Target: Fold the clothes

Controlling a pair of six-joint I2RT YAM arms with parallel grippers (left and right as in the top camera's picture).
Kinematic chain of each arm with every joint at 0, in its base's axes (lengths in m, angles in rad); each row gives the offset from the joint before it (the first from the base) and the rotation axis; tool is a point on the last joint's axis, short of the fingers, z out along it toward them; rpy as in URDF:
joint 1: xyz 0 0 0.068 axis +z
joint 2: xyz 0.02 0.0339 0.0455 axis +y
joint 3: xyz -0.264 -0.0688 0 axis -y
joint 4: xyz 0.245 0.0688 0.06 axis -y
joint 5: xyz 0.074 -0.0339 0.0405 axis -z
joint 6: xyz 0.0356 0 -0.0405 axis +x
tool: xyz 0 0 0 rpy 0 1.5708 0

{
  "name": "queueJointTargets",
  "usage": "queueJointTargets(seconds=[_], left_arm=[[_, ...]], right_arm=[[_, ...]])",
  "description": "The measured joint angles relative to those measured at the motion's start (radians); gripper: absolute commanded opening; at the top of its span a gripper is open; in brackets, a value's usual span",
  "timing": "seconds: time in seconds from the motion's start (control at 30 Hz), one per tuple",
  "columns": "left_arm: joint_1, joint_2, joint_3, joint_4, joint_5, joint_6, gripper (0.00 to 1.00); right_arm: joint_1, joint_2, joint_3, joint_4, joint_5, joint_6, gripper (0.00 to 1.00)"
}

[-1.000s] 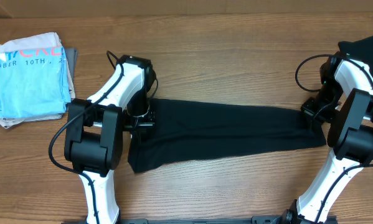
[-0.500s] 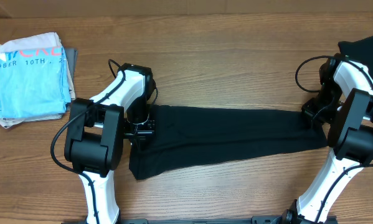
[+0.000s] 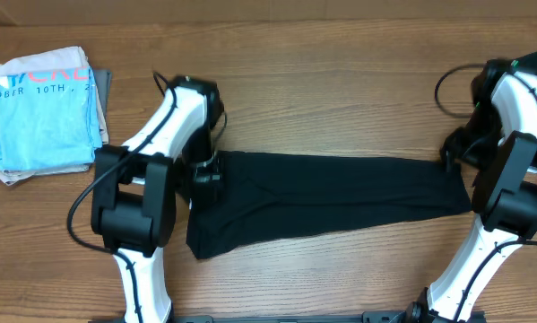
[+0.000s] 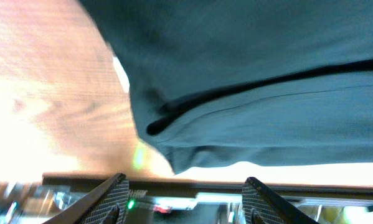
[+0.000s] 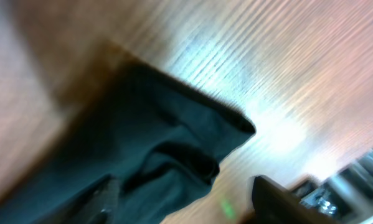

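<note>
Overhead, the black T-shirt [image 3: 331, 193] lies folded into a long band across the wooden worktop [image 3: 340, 81], its left end wider than its right and reaching nearer the arm bases. The left end effector [image 3: 205, 172] hangs over the far corner of that left end. The right end effector [image 3: 454, 148] sits just past the band's far right corner. Farther off, at the left edge, rests a folded light-blue T-shirt [image 3: 44, 108].

Overhead hides both pairs of fingers, and only the wrist views show them. The left fingers [image 4: 114, 190] stand spread, with the hemmed cloth edge beyond them and nothing between. The right fingers [image 5: 270, 190], blurred, are spread too, and a loose cloth corner lies ahead of them on bare wood.

A second ago both ends were pinched. Now the cloth lies released, and the right arm has shifted farther up the worktop.
</note>
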Motion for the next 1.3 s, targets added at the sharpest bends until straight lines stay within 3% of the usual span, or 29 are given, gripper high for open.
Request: queueJointTargets(seconds=[0.03,0.17,0.47,0.93,1.3], left_arm=[[0.000,-0.016,0.041,0.000,0.007,-0.002,0.47],[-0.005,-0.102,0.149,0.003,0.026,-0.008,0.04],[-0.061,-0.142,0.091,0.054,0.037,-0.019,0.04],[-0.066,-0.139,-0.327,0.486,0.031,-0.070,0.04],[-0.045,-0.138,-0.379,0.726,-0.109,-0.130,0.04]], right_arm=[[0.000,0.000,0.043,-0.011,-0.010,-0.011,1.00],[0.000,-0.003,0.161,-0.005,-0.027,-0.035,1.00],[0.000,-0.003,0.173,0.105,-0.034,-0.040,1.00],[0.000,-0.003,0.173,0.395,-0.038,-0.043,1.00],[0.000,-0.003,0.173,0.428,-0.038,-0.043,1.00]])
